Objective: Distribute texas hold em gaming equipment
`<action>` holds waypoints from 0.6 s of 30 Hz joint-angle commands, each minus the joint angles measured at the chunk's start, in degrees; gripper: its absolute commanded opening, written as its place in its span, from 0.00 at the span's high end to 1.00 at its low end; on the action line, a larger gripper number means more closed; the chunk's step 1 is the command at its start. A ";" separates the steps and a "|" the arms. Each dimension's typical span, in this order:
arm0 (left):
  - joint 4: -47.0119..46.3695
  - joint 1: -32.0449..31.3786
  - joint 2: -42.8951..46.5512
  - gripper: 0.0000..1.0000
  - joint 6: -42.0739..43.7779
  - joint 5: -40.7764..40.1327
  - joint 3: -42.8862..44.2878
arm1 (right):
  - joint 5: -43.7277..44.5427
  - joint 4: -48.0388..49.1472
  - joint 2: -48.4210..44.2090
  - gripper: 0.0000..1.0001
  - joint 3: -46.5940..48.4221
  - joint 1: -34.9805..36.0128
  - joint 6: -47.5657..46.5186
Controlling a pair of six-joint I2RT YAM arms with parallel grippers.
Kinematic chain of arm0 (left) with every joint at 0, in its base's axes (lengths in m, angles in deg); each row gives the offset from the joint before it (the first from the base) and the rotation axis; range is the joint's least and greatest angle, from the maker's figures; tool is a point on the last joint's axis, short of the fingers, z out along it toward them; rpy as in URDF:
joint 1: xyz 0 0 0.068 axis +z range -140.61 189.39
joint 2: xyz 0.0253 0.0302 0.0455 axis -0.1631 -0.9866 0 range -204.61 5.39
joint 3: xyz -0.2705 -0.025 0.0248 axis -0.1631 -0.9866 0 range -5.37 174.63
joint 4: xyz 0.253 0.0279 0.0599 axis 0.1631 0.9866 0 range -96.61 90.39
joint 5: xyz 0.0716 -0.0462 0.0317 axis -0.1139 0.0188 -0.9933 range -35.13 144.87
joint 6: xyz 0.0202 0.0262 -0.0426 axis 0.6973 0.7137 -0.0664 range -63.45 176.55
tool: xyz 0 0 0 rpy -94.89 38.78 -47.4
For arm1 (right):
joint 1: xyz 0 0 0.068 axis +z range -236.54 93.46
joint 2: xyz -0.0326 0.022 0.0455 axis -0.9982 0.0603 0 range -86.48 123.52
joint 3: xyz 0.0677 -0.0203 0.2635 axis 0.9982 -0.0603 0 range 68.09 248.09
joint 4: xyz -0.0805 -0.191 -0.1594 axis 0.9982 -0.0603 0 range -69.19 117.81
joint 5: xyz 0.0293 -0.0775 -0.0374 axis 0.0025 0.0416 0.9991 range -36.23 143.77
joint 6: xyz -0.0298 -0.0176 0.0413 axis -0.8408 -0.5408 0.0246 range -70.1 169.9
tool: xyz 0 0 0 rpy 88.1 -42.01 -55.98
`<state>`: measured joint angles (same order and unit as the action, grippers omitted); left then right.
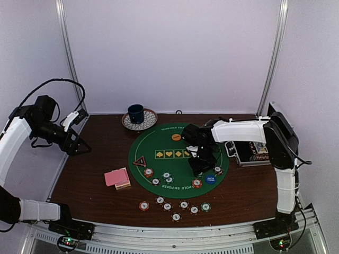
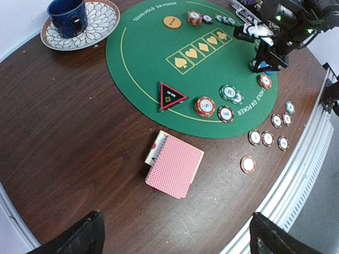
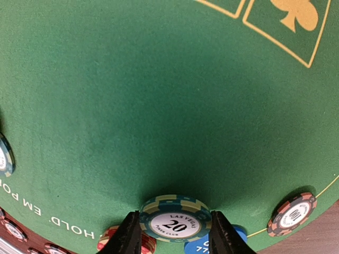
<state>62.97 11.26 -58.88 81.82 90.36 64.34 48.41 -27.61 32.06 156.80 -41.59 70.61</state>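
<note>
My right gripper (image 3: 175, 233) is shut on a green striped poker chip (image 3: 175, 222) marked 20, held just over the green poker mat (image 3: 159, 106). Below it lie a red chip stack (image 3: 143, 244) and a blue disc (image 3: 241, 239). From above, that gripper (image 1: 201, 159) hangs over the mat's right half. The pink-backed playing cards (image 2: 175, 166) lie on the wood left of the mat. A red-edged black triangle marker (image 2: 170, 96), an orange disc (image 2: 171, 21) and several chips (image 2: 205, 106) sit on the mat. My left gripper (image 2: 175, 238) is open, high above the cards.
A blue cup on a patterned saucer (image 1: 139, 117) stands behind the mat. A black metal-edged case (image 1: 251, 151) lies at the right. A row of loose chips (image 1: 177, 206) rests on the wood near the front edge.
</note>
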 commanded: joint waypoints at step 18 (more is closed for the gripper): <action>-11.10 -19.05 -10.70 0.02 5.26 -15.72 -10.88 | 6.09 0.78 -8.74 0.01 2.45 -0.95 0.60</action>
<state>56.37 -6.47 -66.72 84.69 79.21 53.92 51.03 -26.53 29.22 157.00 -42.21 70.93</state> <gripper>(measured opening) 0.976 0.968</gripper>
